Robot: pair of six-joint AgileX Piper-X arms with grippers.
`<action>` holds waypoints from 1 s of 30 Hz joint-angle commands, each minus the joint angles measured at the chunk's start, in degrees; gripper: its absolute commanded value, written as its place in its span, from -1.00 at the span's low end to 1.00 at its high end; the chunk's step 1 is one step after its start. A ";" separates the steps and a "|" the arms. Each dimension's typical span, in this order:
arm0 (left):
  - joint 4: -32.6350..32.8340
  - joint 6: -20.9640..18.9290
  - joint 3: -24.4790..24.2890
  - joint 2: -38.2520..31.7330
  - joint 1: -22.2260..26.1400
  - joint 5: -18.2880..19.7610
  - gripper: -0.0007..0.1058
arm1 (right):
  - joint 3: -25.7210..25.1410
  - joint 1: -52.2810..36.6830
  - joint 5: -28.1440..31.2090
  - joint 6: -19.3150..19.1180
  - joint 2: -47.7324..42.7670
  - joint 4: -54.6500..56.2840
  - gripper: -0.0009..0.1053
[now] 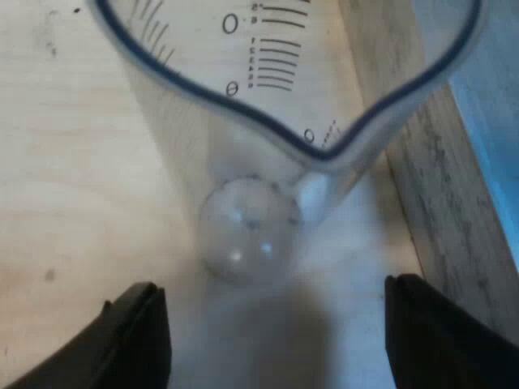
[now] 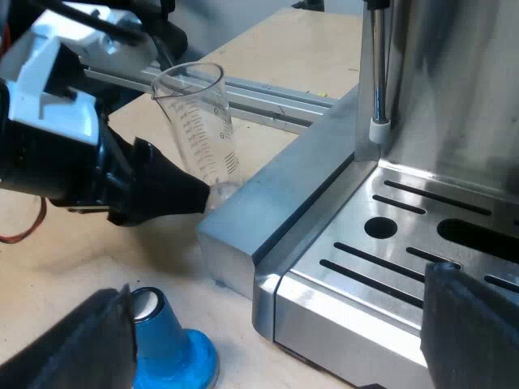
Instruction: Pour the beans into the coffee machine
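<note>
Here's the left end effector (image 1: 274, 284) with its two black fingers spread wide. The measuring glass (image 1: 243, 186) stands on the pale wooden bench (image 1: 73, 162) just ahead of the gap between them. It's clear all the way down to its round base, with the pouring lip and the printed scale facing the camera. From the right wrist view, that glass stands just beside the corner of the espresso machine (image 2: 422, 97), and one dark finger of the left arm reaches to its foot; whether they touch I can't tell. The right end effector (image 2: 277, 282) is wide open too, holding nothing, and hangs over the near corner of the slotted drip tray (image 2: 381, 243) below the steam wand (image 2: 377, 73). A blue tamper (image 2: 166, 344) sits upright on the bench, close to one right finger.
</note>
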 commanded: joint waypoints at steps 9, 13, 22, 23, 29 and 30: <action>24.13 -0.56 -0.51 -18.27 0.04 -3.69 0.14 | -0.08 -0.39 -4.27 0.11 -6.49 7.83 0.40; 28.25 -0.67 -0.51 -24.36 0.04 -3.86 0.14 | -0.08 -0.39 -7.65 0.11 -10.34 12.68 0.40; 36.30 -2.95 -0.87 -39.64 0.04 -3.96 0.14 | -0.26 -0.39 -11.52 0.11 -21.95 24.95 0.40; 36.04 -3.08 -1.37 -42.38 0.04 -3.96 0.14 | -0.28 -0.39 -12.06 0.11 -23.70 27.06 0.40; 36.54 -4.38 -7.79 -48.11 -2.28 -3.85 0.14 | -1.27 -0.39 -12.32 1.55 -31.36 35.96 0.40; 36.67 -4.38 -8.39 -48.20 -2.72 -3.74 0.14 | -1.45 -0.39 -12.32 1.55 -31.64 36.73 0.40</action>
